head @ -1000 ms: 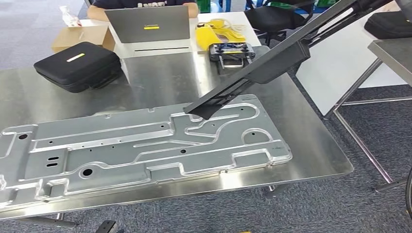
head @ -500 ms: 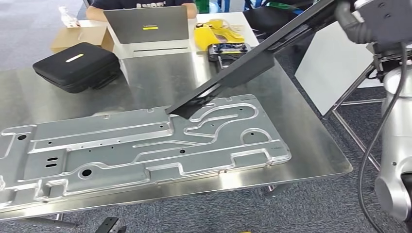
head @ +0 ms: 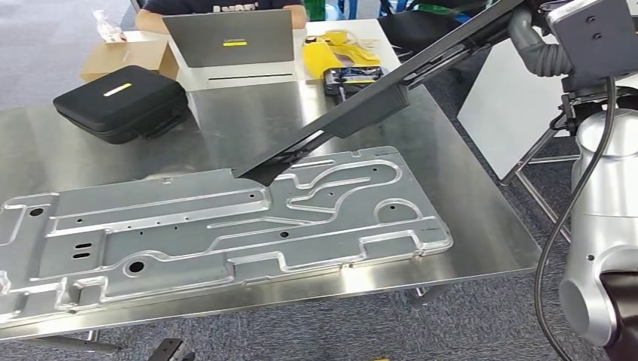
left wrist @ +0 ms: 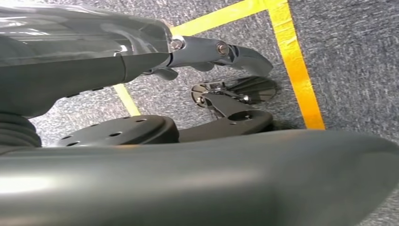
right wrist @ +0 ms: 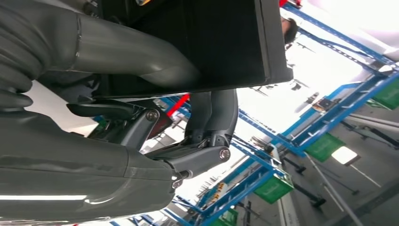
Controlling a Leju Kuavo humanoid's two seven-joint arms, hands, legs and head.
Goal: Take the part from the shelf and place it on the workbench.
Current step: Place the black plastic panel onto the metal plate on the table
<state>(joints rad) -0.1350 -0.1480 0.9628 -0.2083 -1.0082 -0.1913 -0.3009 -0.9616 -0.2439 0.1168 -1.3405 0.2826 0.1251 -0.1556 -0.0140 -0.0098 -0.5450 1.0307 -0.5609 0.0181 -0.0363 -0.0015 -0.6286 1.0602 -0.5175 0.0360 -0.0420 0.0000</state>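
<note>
A long black part (head: 361, 105) slants from the top right down over the steel workbench (head: 481, 226). Its lower tip hangs at the far edge of a large pressed metal plate (head: 226, 226) lying on the bench; I cannot tell whether the two touch. My right hand (head: 530, 11) grips the part's upper end, and in the right wrist view its fingers (right wrist: 207, 122) wrap under the black part (right wrist: 211, 42). My left hand (left wrist: 202, 49) hangs over the carpet and holds nothing, its fingers apart.
At the bench's far side sit a black case (head: 120, 101), a cardboard box (head: 124, 56), a laptop (head: 229, 37) with a person behind it, a yellow item (head: 331, 49) and a controller (head: 357, 75). A white board (head: 519, 98) leans right of the bench.
The part's lower tip has slid left along the plate's far edge. My right arm has come into the head view at the right.
</note>
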